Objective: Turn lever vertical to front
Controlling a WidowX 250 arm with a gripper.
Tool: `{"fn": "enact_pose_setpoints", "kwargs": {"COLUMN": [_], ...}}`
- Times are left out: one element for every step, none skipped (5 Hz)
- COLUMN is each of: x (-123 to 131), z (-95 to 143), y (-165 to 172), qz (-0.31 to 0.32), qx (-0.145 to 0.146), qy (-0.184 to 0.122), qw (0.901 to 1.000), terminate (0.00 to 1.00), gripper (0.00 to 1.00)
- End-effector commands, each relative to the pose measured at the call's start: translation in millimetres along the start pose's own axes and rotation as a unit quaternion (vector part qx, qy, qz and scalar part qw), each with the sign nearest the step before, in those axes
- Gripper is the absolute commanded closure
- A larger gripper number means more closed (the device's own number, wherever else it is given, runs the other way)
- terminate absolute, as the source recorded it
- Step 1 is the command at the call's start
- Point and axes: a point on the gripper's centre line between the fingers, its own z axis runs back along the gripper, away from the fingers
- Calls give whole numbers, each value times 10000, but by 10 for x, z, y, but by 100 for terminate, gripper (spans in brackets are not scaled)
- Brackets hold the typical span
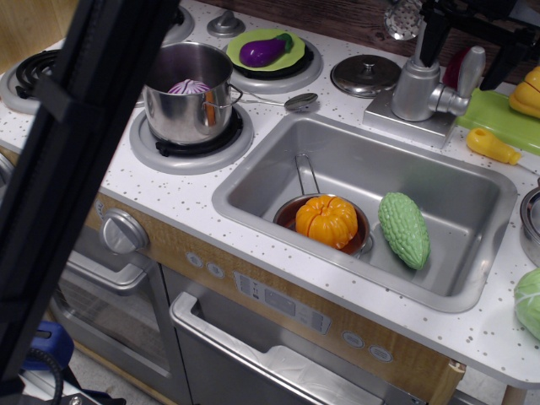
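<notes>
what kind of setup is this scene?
Looks like a toy play kitchen, not a real one: a small sink holding plastic vegetables, painted-looking burners with a steel pot on one, and a faucet with its lever upright. The claw isn't clearly identifiable.

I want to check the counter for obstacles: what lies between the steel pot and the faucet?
This single view shows a round metal lid and a spoon on the counter between the steel pot and the faucet.
</notes>
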Motion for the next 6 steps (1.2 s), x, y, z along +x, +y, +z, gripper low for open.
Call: {"fn": "enact_pose_setpoints", "kwargs": {"x": [0,95,200,311,426,490], "z": [0,66,113,145,125,141], "y": [0,-54,-51,-96,-64,-28], "qz": [0,307,322,488,452,420], "qx": [0,216,161,32,109,120], "qy": [0,-404,-1104,-1359,-1591,-1700], "qw": [10000,9985,9932,9895,9862,9845], "terminate": [0,0,0,0,0,0], "gripper": [0,0,0,0,0,0]}}
